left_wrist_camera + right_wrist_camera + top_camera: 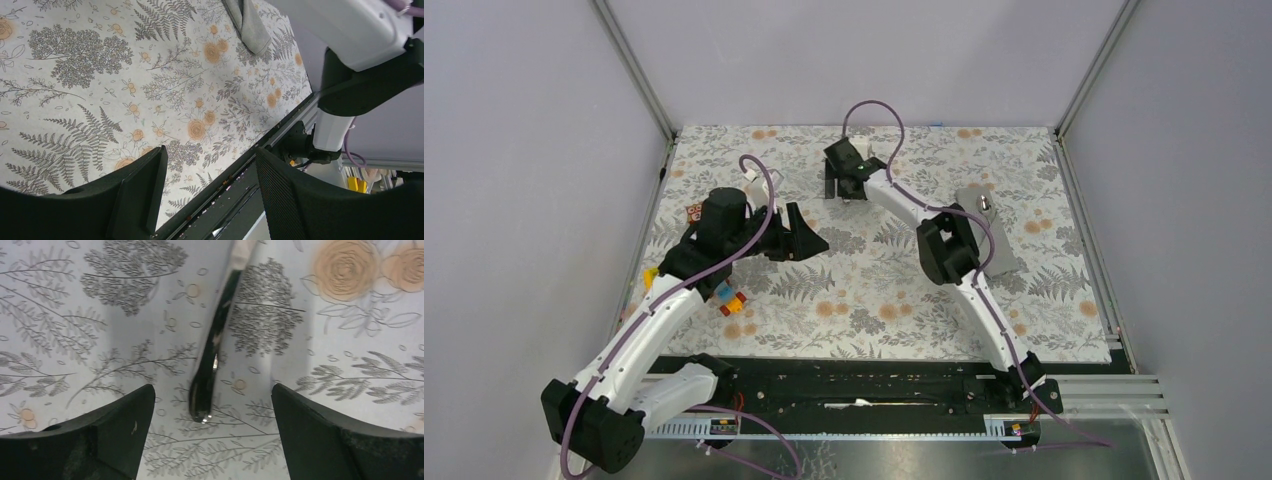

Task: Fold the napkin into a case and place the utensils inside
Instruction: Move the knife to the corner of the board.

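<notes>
The napkin, folded into a narrow grey case, lies at the right of the table, partly behind my right arm. A shiny silver utensil end shows at its far end. A second shiny utensil lies flat on the floral cloth. My right gripper stands open over its near end, one finger on each side, not touching it. In the top view that gripper hides this utensil. My left gripper hangs open and empty above the table about midway between front and back. A corner of the grey napkin shows far off.
Small colourful toy blocks lie at the left, with others by the left edge. The black front rail and my right arm's base stand close ahead of the left gripper. Metal frame posts border the table.
</notes>
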Robot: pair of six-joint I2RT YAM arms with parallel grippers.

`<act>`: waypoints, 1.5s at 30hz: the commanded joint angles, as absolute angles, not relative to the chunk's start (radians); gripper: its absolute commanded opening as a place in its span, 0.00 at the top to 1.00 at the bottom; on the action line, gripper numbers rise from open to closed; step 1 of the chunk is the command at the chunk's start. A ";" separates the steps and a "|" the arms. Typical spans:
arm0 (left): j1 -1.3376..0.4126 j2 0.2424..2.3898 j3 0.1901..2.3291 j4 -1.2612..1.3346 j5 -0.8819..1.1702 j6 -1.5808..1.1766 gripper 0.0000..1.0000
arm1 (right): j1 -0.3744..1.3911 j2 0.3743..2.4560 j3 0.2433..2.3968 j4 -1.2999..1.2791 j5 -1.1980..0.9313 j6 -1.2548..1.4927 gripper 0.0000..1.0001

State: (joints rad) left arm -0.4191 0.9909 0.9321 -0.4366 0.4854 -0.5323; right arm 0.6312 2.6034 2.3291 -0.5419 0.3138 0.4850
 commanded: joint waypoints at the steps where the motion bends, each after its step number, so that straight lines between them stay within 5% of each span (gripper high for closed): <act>1: -0.418 0.961 0.951 -0.430 0.474 -0.524 0.30 | 0.647 2.682 2.460 -0.601 0.393 0.442 0.12; 10: -0.414 0.947 0.957 -0.453 0.463 -0.511 0.30 | 0.646 2.757 2.499 -0.708 0.349 0.376 0.52; 15: -0.414 0.944 0.968 -0.459 0.467 -0.509 0.30 | 0.647 2.722 2.433 -0.788 0.323 0.293 0.64; 20: -0.413 0.944 0.969 -0.460 0.480 -0.512 0.30 | 0.657 2.578 2.180 -0.789 0.229 0.247 0.85; 24: -0.414 0.937 0.975 -0.460 0.487 -0.515 0.30 | 0.665 2.386 1.818 -0.724 0.173 0.261 0.88; 29: -0.414 0.938 0.984 -0.462 0.491 -0.514 0.30 | 0.698 2.069 1.343 -0.638 0.109 0.344 0.86; 34: -0.413 0.950 0.963 -0.427 0.501 -0.526 0.30 | 0.741 1.819 1.058 -0.630 0.029 0.444 0.56; 40: -0.413 0.960 0.933 -0.384 0.533 -0.553 0.30 | 0.743 1.758 1.092 -0.724 0.074 0.428 0.30; 45: -0.413 0.944 0.935 -0.393 0.520 -0.551 0.30 | 0.721 1.904 1.250 -0.786 0.099 0.417 0.31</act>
